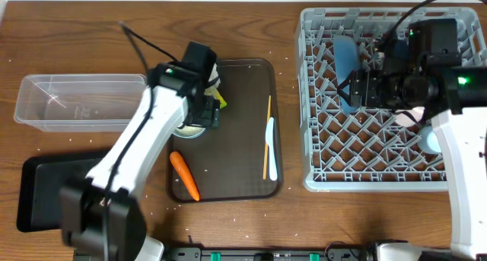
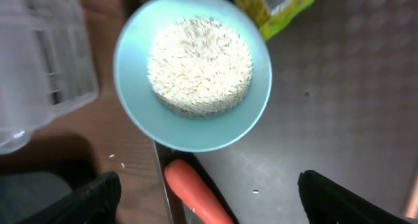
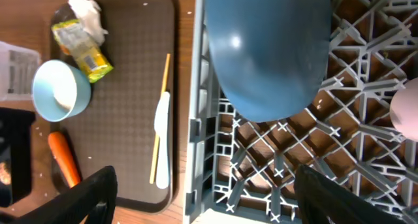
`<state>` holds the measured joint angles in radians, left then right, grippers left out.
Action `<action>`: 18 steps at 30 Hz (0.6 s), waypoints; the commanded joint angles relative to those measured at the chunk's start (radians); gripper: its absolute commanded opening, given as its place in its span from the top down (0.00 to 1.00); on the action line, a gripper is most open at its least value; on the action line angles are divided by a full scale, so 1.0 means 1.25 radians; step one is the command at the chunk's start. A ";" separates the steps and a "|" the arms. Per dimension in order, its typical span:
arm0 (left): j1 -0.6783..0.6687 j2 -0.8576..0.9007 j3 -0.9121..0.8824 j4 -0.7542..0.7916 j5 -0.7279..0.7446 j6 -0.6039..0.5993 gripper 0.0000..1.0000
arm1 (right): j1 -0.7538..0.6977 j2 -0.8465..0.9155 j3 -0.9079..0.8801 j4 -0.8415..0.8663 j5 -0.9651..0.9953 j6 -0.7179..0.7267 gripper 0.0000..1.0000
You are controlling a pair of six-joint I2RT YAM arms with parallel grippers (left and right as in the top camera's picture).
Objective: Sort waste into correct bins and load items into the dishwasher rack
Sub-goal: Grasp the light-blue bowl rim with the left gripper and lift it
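Note:
My left gripper (image 1: 204, 115) (image 2: 210, 201) is open and empty, hovering above the pale blue bowl (image 2: 192, 129) full of white rice (image 2: 199, 67) at the brown tray's left edge. The orange carrot (image 1: 184, 175) (image 2: 196, 194) lies just below the bowl. The yellow-green wrapper (image 2: 274, 5) (image 3: 81, 48) and white tissue (image 3: 88, 12) lie beyond it. My right gripper (image 1: 354, 90) (image 3: 202, 198) is open and empty over the grey rack (image 1: 319, 162) (image 3: 294, 159), near the blue plate (image 1: 346, 57) (image 3: 268, 48) standing in it. The chopsticks (image 1: 266, 135) and knife (image 1: 271, 143) lie on the tray.
The clear tub (image 1: 76, 101) sits at the left, with the black tray (image 1: 46, 192) in front of it. The dark brown serving tray (image 1: 236, 154) is in the middle. A pink cup (image 3: 405, 110) and a light blue cup (image 1: 432, 139) are in the rack's right part.

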<state>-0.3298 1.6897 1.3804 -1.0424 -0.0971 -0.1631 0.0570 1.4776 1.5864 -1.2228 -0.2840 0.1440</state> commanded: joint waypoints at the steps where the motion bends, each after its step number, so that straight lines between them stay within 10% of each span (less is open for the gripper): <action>1: 0.002 0.045 -0.007 0.020 -0.013 0.038 0.14 | 0.008 0.013 0.002 -0.001 0.012 0.013 0.23; 18: -0.012 0.182 -0.024 0.159 0.051 0.079 0.57 | 0.013 0.026 0.002 0.001 0.012 0.013 0.21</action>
<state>-0.3428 1.8751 1.3674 -0.8425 -0.0376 -0.0708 0.0673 1.4998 1.5864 -1.2224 -0.2745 0.1520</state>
